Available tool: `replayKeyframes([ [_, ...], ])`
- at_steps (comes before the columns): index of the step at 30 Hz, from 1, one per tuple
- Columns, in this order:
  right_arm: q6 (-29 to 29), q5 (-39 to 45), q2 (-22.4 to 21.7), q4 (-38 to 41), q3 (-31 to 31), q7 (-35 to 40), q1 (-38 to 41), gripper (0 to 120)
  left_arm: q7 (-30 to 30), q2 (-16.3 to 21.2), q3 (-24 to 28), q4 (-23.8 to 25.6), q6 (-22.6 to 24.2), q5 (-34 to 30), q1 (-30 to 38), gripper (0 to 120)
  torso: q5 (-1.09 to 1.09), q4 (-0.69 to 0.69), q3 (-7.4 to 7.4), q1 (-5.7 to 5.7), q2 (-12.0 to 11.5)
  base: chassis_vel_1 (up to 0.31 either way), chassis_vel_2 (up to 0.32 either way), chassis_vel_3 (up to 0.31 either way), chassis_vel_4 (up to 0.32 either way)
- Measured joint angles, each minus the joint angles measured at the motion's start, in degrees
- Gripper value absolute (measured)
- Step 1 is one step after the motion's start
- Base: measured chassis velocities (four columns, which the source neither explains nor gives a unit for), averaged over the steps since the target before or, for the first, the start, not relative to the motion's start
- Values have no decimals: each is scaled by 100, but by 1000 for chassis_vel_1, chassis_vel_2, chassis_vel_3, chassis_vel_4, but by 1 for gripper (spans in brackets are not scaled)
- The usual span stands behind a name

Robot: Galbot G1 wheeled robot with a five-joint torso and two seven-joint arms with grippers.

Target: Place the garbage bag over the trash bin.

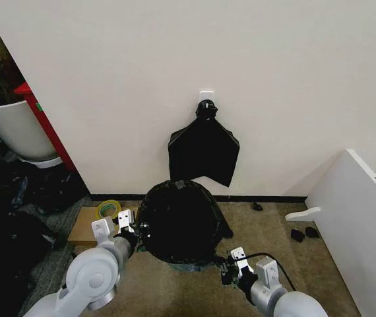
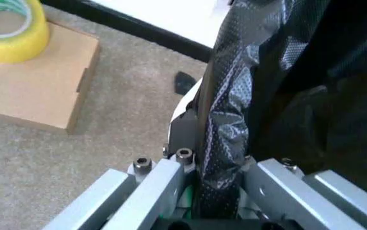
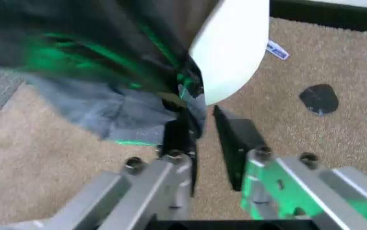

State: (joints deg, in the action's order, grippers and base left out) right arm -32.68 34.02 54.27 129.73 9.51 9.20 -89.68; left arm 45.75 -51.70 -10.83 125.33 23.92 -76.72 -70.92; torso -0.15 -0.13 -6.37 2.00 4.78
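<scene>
Garbage bag: we see the garbage bag (image 1: pixel 183 221) draped over the trash bin (image 3: pixel 231 45) on the carpet, between our two pincers; in the head view it hides the bin almost wholly.
Left pincer: our left pincer (image 1: pixel 130 232) sits against the bag's left flank. In the left wrist view its jaws are nearly closed, with a fold of the dotted black film (image 2: pixel 225 143) pinched between them.
Right pincer: our right pincer (image 1: pixel 226 269) is low at the bag's near right edge. In the right wrist view its jaws stand a little apart, one finger (image 3: pixel 238 139) just under the bin's white wall, the bag's hem bunched by the other; we cannot tell whether it grips anything.
Trash bin: its white side shows just ahead of the right pincer, touching the bag.
Tape roll: a yellow tape roll (image 1: pixel 108 209) lies on a flat cardboard box (image 1: pixel 86 228), just beyond the left pincer.
Spare bags: a fan-shaped black bundle (image 1: pixel 203 148) hangs on the wall, well beyond both pincers.
</scene>
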Motion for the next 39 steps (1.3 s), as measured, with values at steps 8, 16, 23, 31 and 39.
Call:
replayKeyframes([
  [8,417,-701,-137,405,123,-428,-492,49,286,-44,-49,-462,203,-427,483,0,0,0,0,0,0,0,0,0,0],
  [16,728,-953,103,714,241,-440,-848,77,312,-239,270,-896,310,-425,614,0,0,0,0,0,0,0,0,0,0],
  [23,738,-986,322,819,291,-362,-881,99,251,-615,536,-1451,312,-355,1085,0,0,-1,0,0,0,0,0,0,0],
  [31,712,-987,351,837,302,-325,-827,100,253,-858,579,-1757,447,-405,1293,0,1,0,0,0,0,0,0,0,0],
  [39,671,-920,327,824,312,-301,-760,100,238,-1036,597,-2057,520,-405,1337,0,1,0,0,0,0,0,0,0,0],
])
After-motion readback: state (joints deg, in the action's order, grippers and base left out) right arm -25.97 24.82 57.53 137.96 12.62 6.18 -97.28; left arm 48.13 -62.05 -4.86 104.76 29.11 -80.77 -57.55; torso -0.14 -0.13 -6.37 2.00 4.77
